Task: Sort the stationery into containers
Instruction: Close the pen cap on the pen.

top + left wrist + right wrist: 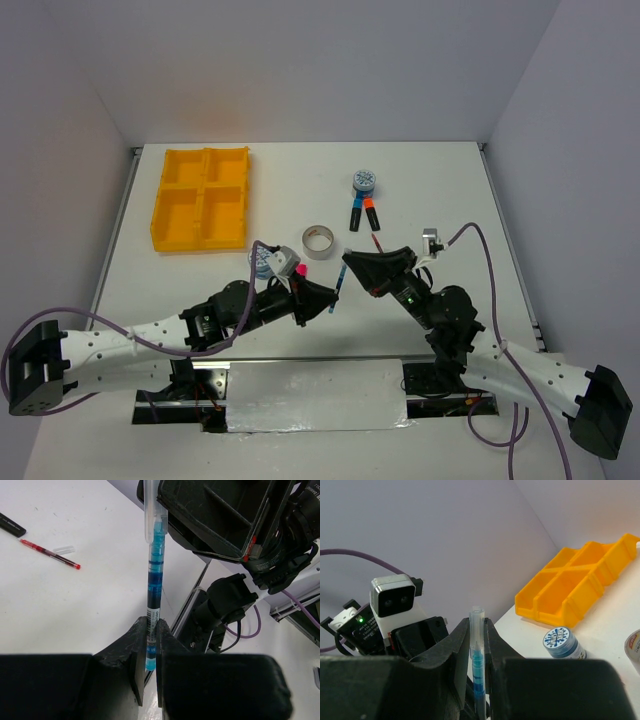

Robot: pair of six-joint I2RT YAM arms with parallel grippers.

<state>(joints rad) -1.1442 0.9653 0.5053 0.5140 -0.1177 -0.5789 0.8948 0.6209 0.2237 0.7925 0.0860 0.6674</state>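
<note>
Yellow tray (157,215) at far left looks bare, my left claw (151,630) and right claw (478,625) both clenched on the teal pen (154,580), tape ring (319,241) and highlighters (370,214) unsorted.

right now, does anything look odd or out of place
The teal pen is held in the air by both grippers at once: left gripper clamped on one end, right gripper on the other. Nothing looks spilled.

The tray (190,242) is bright yellow, the jar lids (364,181) blue-and-white patterned, the tape ring (318,252) silver-grey, one pen (155,575) translucent blue, a second pen (50,554) red, the worktop (440,190) white.
</note>
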